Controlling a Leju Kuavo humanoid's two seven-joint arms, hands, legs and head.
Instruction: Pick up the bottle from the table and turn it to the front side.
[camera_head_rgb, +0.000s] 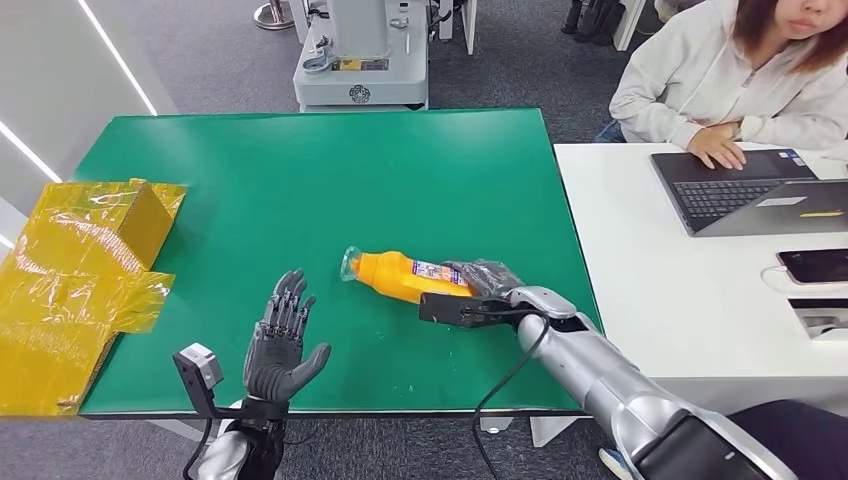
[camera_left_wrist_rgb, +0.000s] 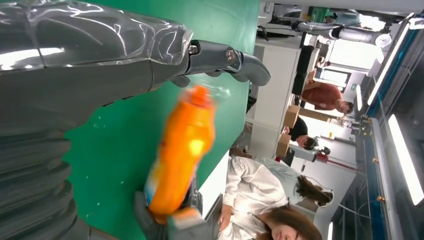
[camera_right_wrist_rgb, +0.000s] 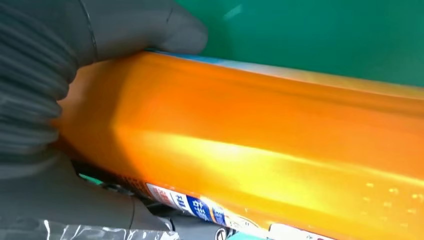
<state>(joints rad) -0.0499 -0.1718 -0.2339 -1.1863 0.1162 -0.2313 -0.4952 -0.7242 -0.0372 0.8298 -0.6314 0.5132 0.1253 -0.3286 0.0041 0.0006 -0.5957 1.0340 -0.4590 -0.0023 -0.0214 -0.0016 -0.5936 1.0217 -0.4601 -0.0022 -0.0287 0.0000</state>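
An orange bottle (camera_head_rgb: 395, 275) with a clear cap and a blue-and-white label is held just above the green table (camera_head_rgb: 330, 170), cap pointing left. My right hand (camera_head_rgb: 482, 285) grips its base end; in the right wrist view the thumb (camera_right_wrist_rgb: 150, 25) wraps the orange bottle (camera_right_wrist_rgb: 260, 135). My left hand (camera_head_rgb: 280, 335) hovers over the table's front edge, left of the bottle, fingers spread and holding nothing. The left wrist view shows the bottle (camera_left_wrist_rgb: 182, 150) past my left hand (camera_left_wrist_rgb: 75, 75), with the right hand (camera_left_wrist_rgb: 170, 222) at its base.
A yellow cardboard box (camera_head_rgb: 80, 270) with open flaps stands at the table's left edge. A white desk (camera_head_rgb: 680, 290) adjoins on the right with a laptop (camera_head_rgb: 750, 190) and a phone (camera_head_rgb: 815, 265); a person (camera_head_rgb: 730, 80) sits behind it. A machine base (camera_head_rgb: 360, 60) stands beyond the table.
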